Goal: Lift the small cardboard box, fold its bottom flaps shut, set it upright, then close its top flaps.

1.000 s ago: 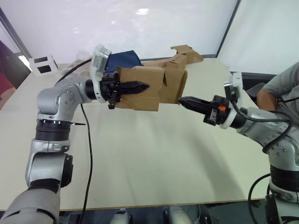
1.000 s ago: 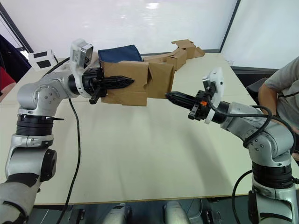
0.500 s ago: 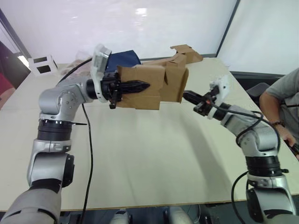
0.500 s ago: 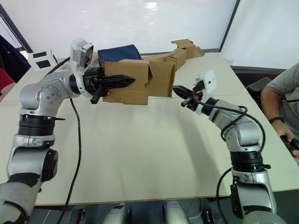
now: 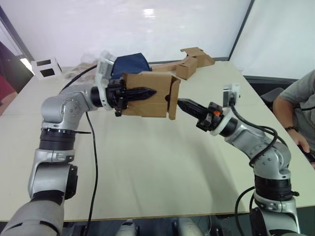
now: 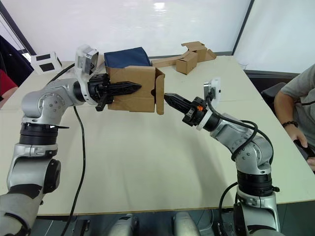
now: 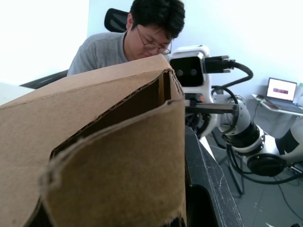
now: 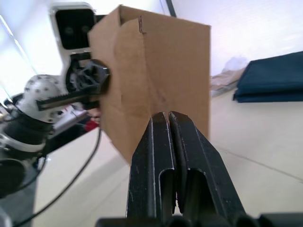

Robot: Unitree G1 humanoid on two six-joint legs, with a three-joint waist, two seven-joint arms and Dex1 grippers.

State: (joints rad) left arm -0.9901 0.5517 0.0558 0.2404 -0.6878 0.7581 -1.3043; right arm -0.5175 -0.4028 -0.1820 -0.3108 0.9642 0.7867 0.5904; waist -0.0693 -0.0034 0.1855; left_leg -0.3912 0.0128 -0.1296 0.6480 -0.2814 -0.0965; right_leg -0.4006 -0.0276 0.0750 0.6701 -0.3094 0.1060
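Above the table (image 5: 147,167), the small cardboard box (image 5: 147,96) is held lying on its side in the air, clamped by the left gripper (image 5: 140,92), one black finger (image 5: 142,92) laid along the outside of the near wall. At the end facing the right arm, a bottom flap (image 5: 173,97) is folded across the opening. The right gripper (image 5: 183,103), its fingers (image 8: 170,142) pressed together on nothing, is pointed at that flap and seen just beside it. A cluster of cardboard boxes (image 5: 189,61) and a dark blue cloth (image 5: 130,62) lie at the table's far edge. A person (image 7: 128,35) is seated at the table's right side.
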